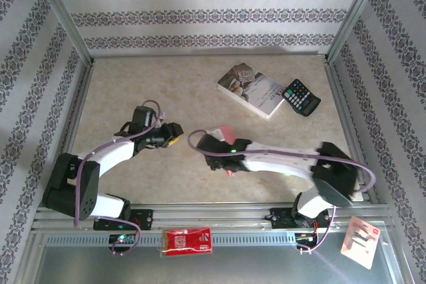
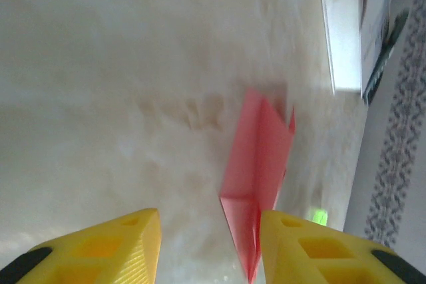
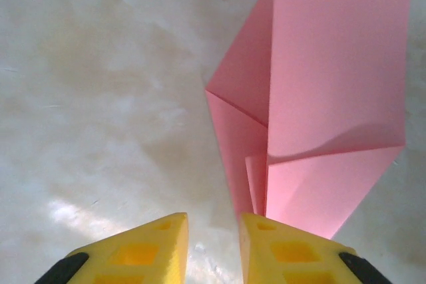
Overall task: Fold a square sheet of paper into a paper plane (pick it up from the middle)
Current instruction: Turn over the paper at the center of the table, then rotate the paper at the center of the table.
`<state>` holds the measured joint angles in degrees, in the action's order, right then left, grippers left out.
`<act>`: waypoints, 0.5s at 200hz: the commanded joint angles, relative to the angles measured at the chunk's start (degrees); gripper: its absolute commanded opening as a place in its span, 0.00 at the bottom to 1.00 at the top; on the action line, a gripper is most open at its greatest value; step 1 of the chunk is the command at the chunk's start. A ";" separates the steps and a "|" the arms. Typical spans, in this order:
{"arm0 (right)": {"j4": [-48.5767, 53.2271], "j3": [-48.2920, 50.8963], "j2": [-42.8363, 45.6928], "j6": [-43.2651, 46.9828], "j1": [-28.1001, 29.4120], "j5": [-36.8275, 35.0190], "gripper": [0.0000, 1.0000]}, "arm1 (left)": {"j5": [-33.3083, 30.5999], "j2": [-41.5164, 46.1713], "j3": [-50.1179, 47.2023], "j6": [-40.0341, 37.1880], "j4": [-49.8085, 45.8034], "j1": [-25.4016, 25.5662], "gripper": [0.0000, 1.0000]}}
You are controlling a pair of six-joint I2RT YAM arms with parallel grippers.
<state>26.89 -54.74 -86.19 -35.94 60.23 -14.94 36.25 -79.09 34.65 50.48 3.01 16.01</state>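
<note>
Paper plane — pink, pointed — rests on the table.

Bright, hazy, softly blurred close-ups

Two arms are reaching over one table, each carrying one claw: the left gripper and the right gripper. Each claw is showing two yellow fingers, making four in all. One pink paper plane is lying just ahead of the right claw, off to its right side, and farther out in front of the left claw. One book and one calculator are sitting side by side well beyond both claws. Behind the claws, by the near rail, one red packet and one white-and-red packet are resting, making two packets.
</note>
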 commanded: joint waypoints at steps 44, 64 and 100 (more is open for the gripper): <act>-16.93 17.11 9.83 0.96 -19.81 26.37 0.14 | 1.94 -9.31 4.85 10.03 14.13 18.50 0.28; -22.05 20.02 7.92 -1.73 -20.88 27.75 0.11 | 3.24 -15.88 8.50 9.84 14.76 19.09 0.25; -31.33 23.53 3.36 -7.56 -20.26 29.18 0.08 | 7.15 -24.89 13.49 9.44 15.81 18.89 0.18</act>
<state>4.40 -33.26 -80.88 -38.65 39.53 11.18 40.18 -100.38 45.08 59.48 16.32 34.76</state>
